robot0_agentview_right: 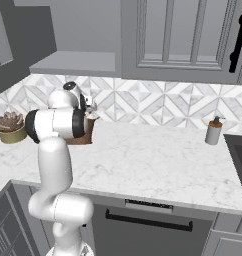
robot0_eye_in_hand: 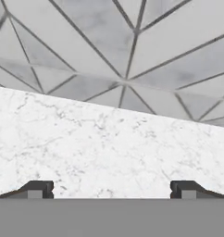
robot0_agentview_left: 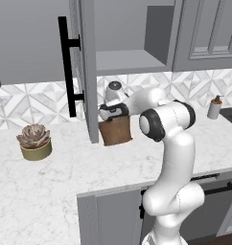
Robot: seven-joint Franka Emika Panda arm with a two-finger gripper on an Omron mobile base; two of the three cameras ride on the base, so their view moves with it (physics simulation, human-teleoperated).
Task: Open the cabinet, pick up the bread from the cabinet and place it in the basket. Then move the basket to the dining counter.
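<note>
The cabinet (robot0_agentview_left: pixel 127 60) stands with its door (robot0_agentview_left: pixel 87 72) swung wide; the black bar handle (robot0_agentview_left: pixel 66 67) faces me and the shelf inside looks bare. The brown basket (robot0_agentview_left: pixel 117 131) sits on the marble counter just right of the door's lower edge, also seen as the basket (robot0_agentview_right: pixel 85 135) behind my arm. My gripper (robot0_eye_in_hand: pixel 112 189) is open with nothing between its fingertips (robot0_eye_in_hand: pixel 37 187). It hovers right above the basket's rim (robot0_agentview_left: pixel 110 111), looking at bare counter and tiled backsplash. The bread is hidden.
A succulent pot (robot0_agentview_left: pixel 35 142) stands on the counter to the left. A soap dispenser (robot0_agentview_right: pixel 212 131) is far right, beside the dark sink (robot0_agentview_right: pixel 240 150). Closed wall cabinets (robot0_agentview_right: pixel 178 35) hang to the right. The open door juts out over the counter.
</note>
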